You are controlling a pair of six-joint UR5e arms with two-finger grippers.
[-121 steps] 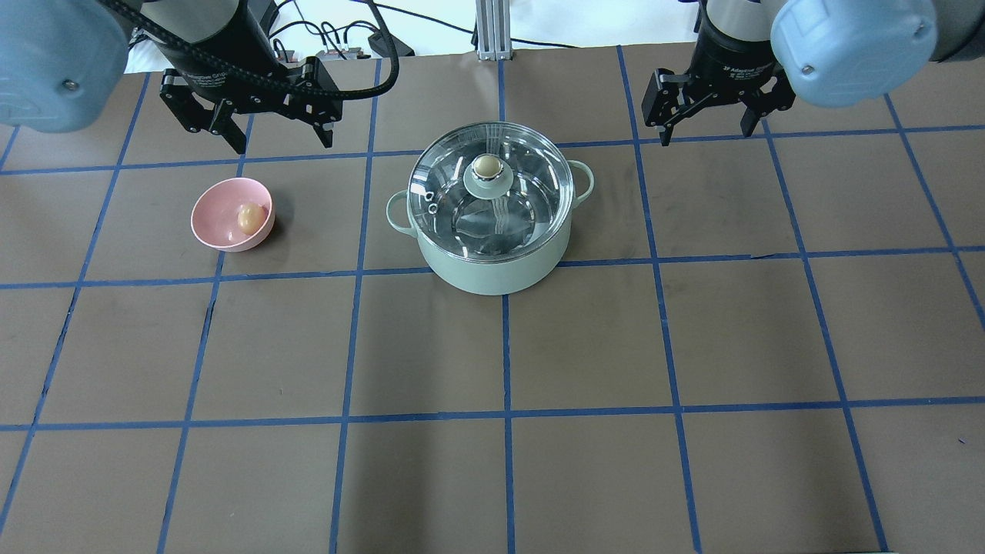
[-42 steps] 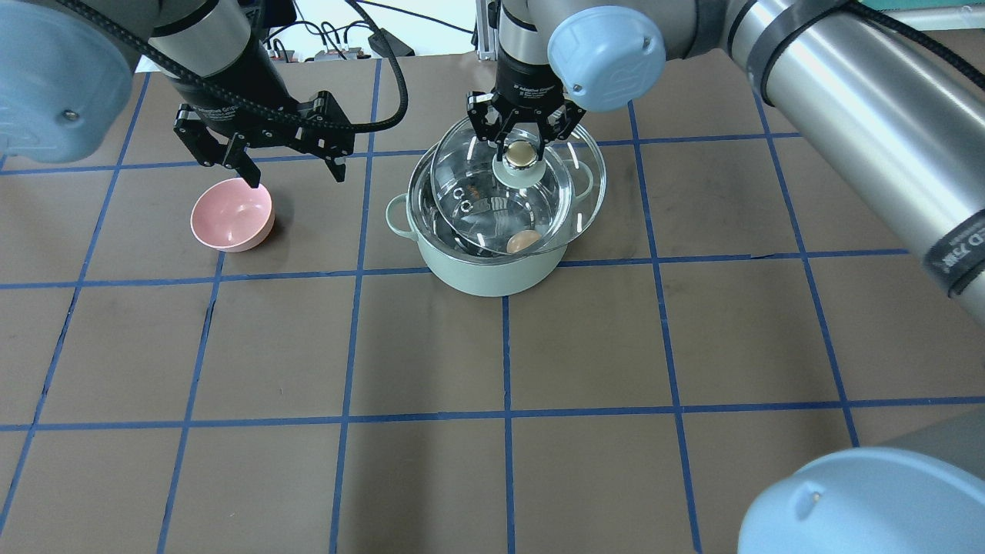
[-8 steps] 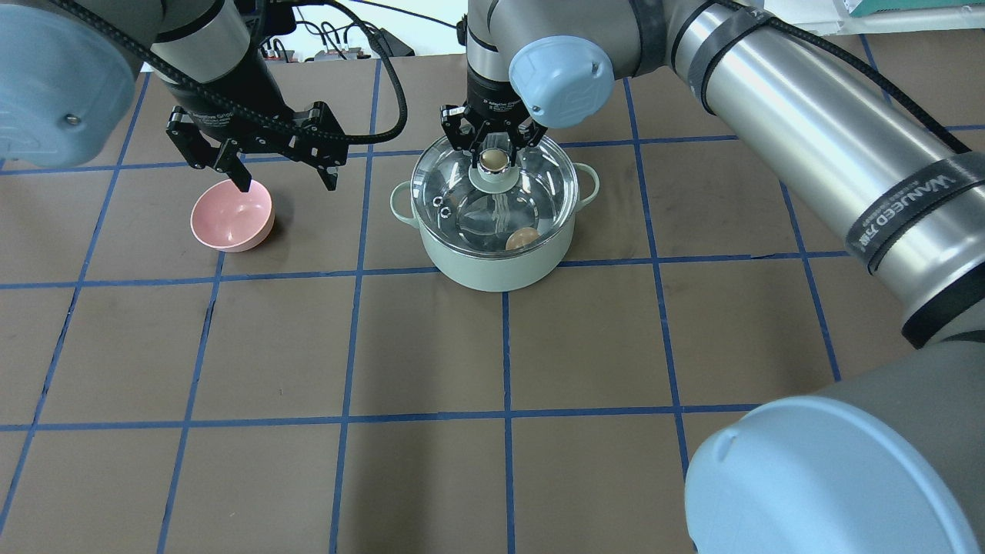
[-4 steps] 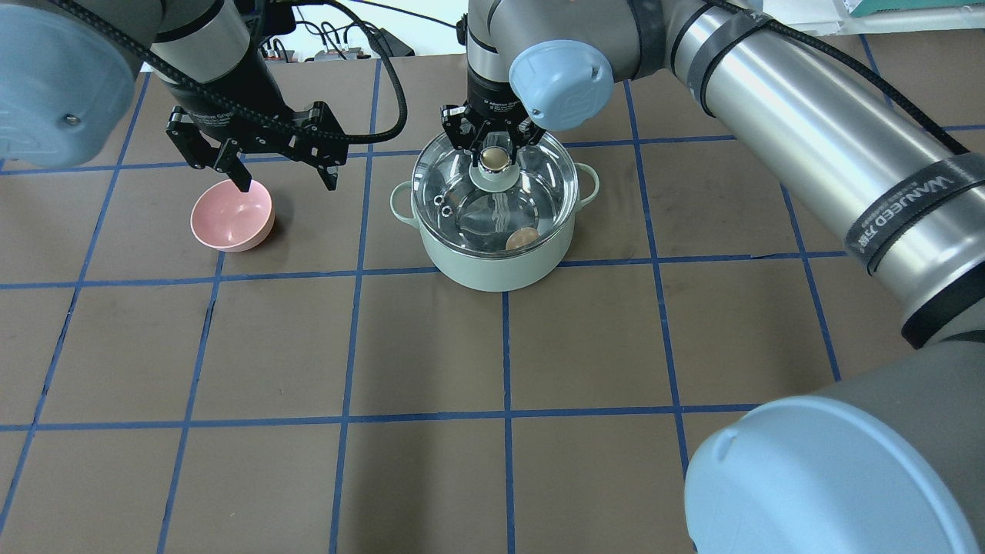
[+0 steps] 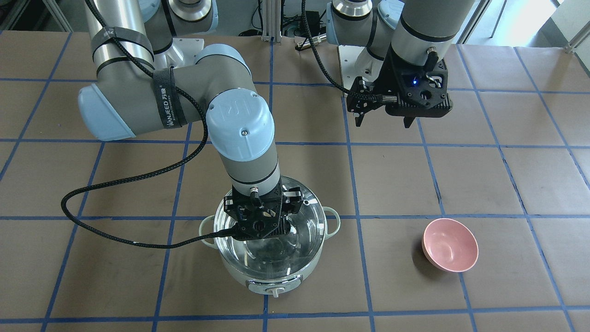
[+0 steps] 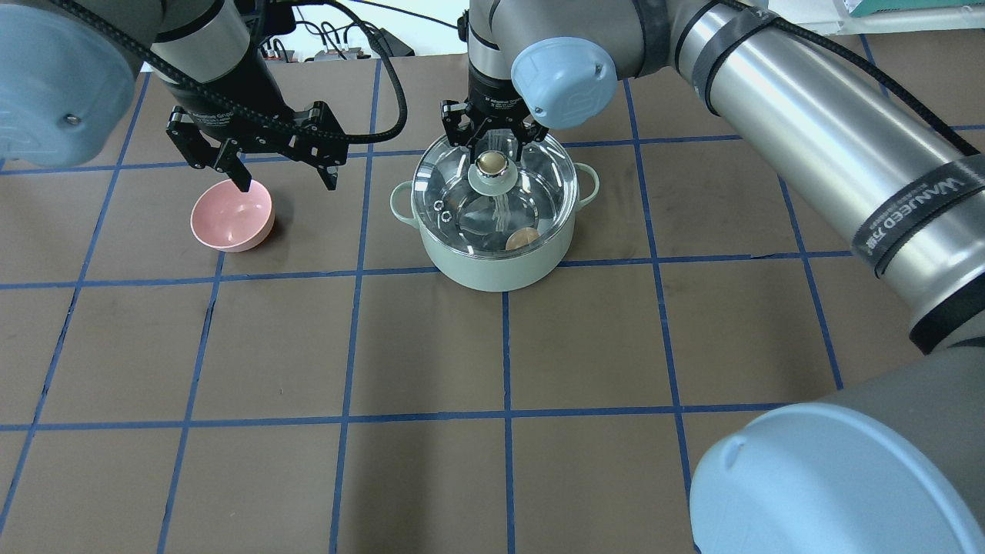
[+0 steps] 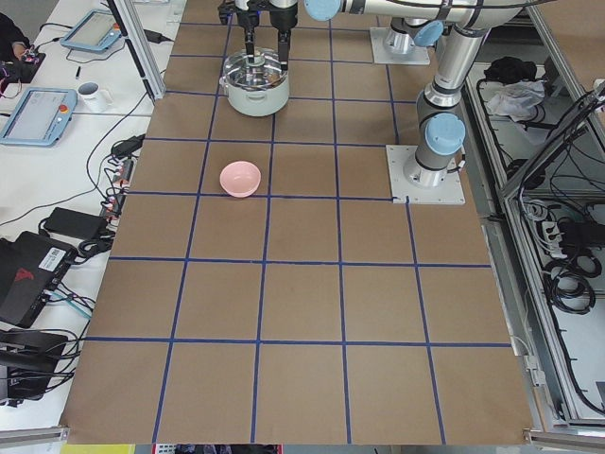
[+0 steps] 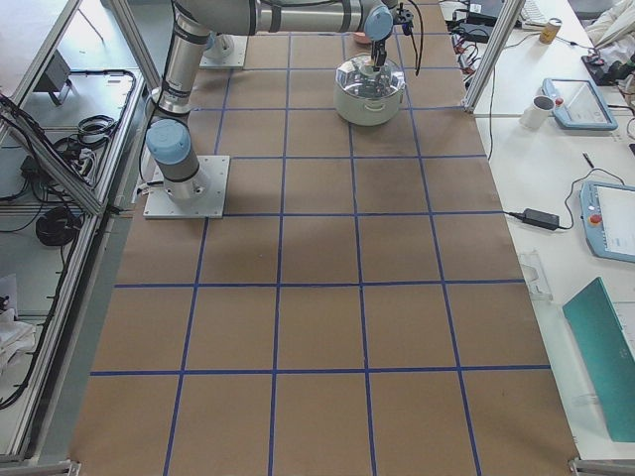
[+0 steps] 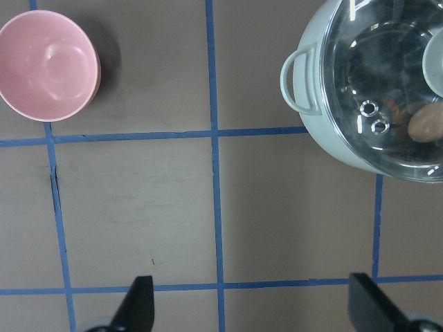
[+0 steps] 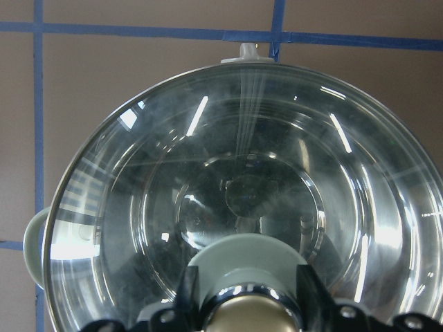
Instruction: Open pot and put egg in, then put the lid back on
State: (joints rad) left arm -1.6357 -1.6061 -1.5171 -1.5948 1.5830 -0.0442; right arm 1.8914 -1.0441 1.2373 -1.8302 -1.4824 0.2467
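Note:
The mint-green pot stands in the middle of the table; it also shows in the front view. The clear glass lid sits flat on its rim. The tan egg lies inside, seen through the glass, also in the left wrist view. My right gripper is straight over the lid's knob, its fingers a little apart on either side of it, which I read as open. My left gripper is open and empty, up beside the pink bowl.
The pink bowl is empty, to the robot's left of the pot. The right arm's long links reach over the table's right half. The pot's control knob faces away from the robot.
Over the last second the right gripper's fingers have eased off the lid knob and lifted slightly; the lid stays on the pot. The left arm has not moved.

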